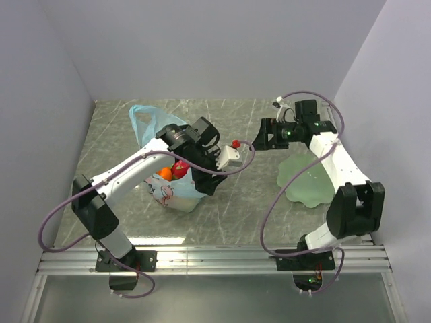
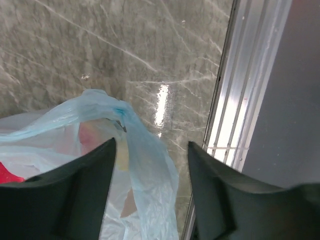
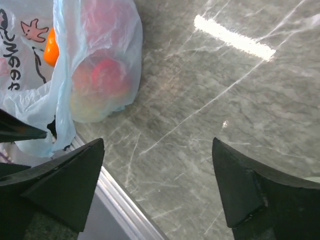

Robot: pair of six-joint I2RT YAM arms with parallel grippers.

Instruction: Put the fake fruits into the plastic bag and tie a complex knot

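Left jaws open, plastic bag handle loose between; right jaws wide open, empty. Miss your pinch: handle slips, fake fruits spill onto surface.

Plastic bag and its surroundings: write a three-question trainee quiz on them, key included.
1. True or false: the right gripper is open and holding nothing.
2. The pale green plate lies: A) under the bag, B) beside the right arm, C) against the left wall.
3. Fill in: the orange fruit sits in the ____.
Key: 1 true; 2 B; 3 plastic bag.
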